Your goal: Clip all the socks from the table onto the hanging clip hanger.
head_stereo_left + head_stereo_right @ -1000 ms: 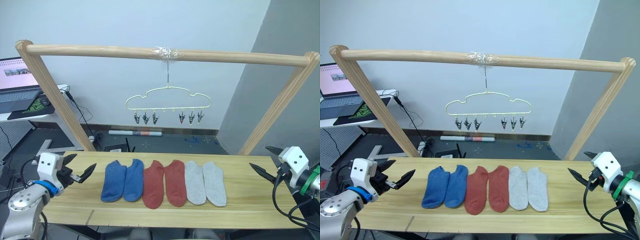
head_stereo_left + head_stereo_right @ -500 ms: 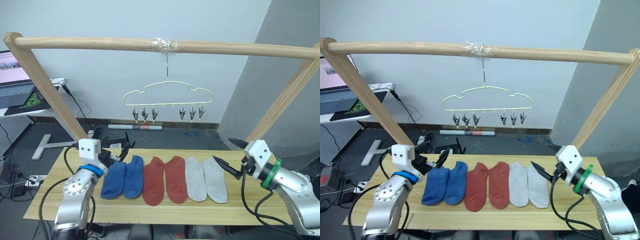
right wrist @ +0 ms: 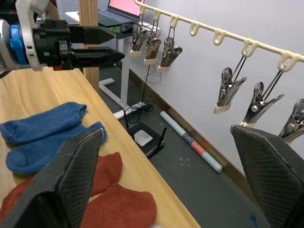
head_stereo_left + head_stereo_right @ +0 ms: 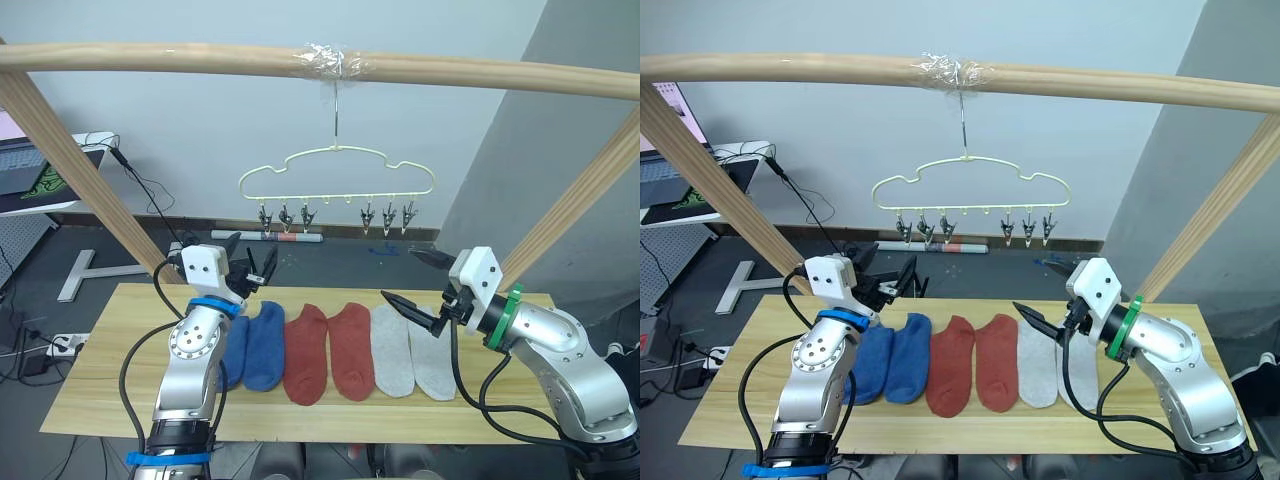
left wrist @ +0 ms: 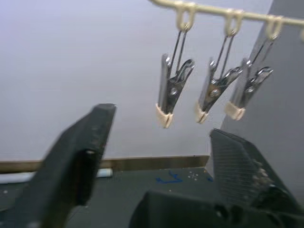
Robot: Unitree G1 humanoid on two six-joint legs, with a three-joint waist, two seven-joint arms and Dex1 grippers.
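The socks lie in a row across the middle of the tabletop point(image 4: 90, 400), toes toward the near edge: two blue socks point(image 4: 262, 345) at my left, two rust-red socks point(image 4: 330, 350) in the centre, two light grey socks point(image 4: 412, 348) at my right. Neighbours in the row touch or nearly touch. My left pincer point(image 4: 247, 268) hovers above the far edge, just over the cuffs of the blue pair, its two black fingers spread wide and holding nothing. My right pincer point(image 4: 422, 282) hangs over the cuffs of the grey pair, also wide open and empty, one finger point(image 4: 405, 305) low over the grey socks and the other raised.

The socks are short, soft-knit ankle socks, lying flat; my left arm covers part of the outer blue one.

The clip hanger point(image 4: 336, 170) hangs by its hook from a round wooden pole point(image 4: 480, 75), beyond and above the far edge, between my two pincers. It is thin pale yellow-green wire, with six small metal clips point(image 4: 285, 216) in two groups of three, all bare.

The tabletop is light yellowish wood with visible grain. Behind it stands a pale wall, a dark floor with cables, and a side desk point(image 4: 45, 190) at the far left.
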